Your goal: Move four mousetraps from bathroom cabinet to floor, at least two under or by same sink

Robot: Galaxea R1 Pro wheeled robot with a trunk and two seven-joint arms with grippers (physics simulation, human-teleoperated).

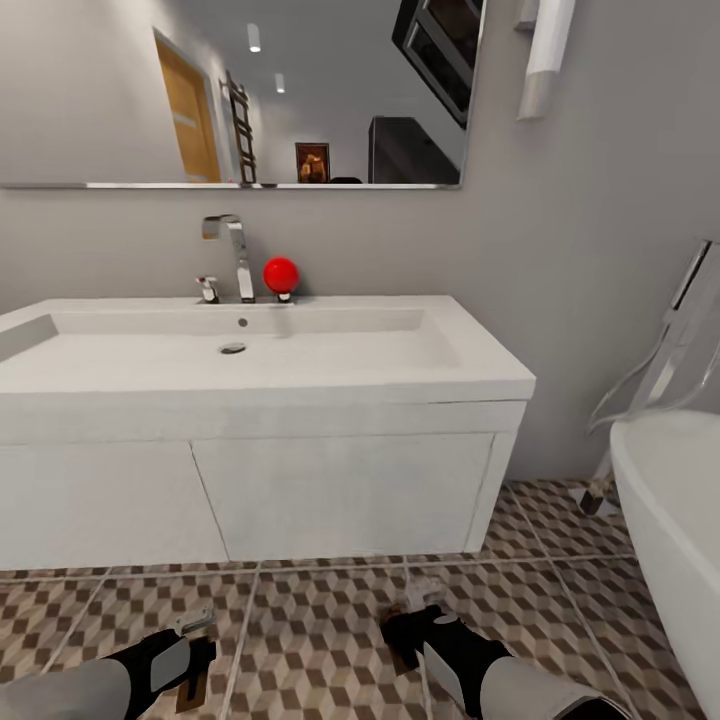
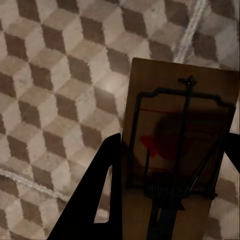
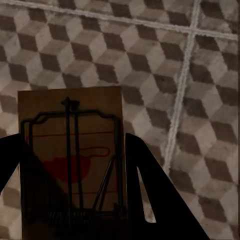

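Facing the bathroom sink (image 1: 250, 345), the robot holds both arms low over the bathroom floor (image 1: 320, 630). The left end effector (image 1: 192, 668) is pinching a mousetrap (image 2: 177, 150); in the left wrist view the tan board w/ dark wire bar and red mark sits between the two black fingers (image 2: 95, 200), above the cube-pattern tiles. The right end effector (image 1: 415, 640) is pinching a second mousetrap (image 3: 70, 157) the same way, its board between the black fingers (image 3: 150, 190), near a pale grout line. In the head view both end effectors hang just in front of the white vanity (image 1: 340, 495), apart from each other. On the sink rim stand a chrome tap (image 1: 232, 255) and a red ball (image 1: 281, 274) beside it. A mirror (image 1: 240, 90) hangs above, and a white bathtub (image 1: 670, 490) is at the right.
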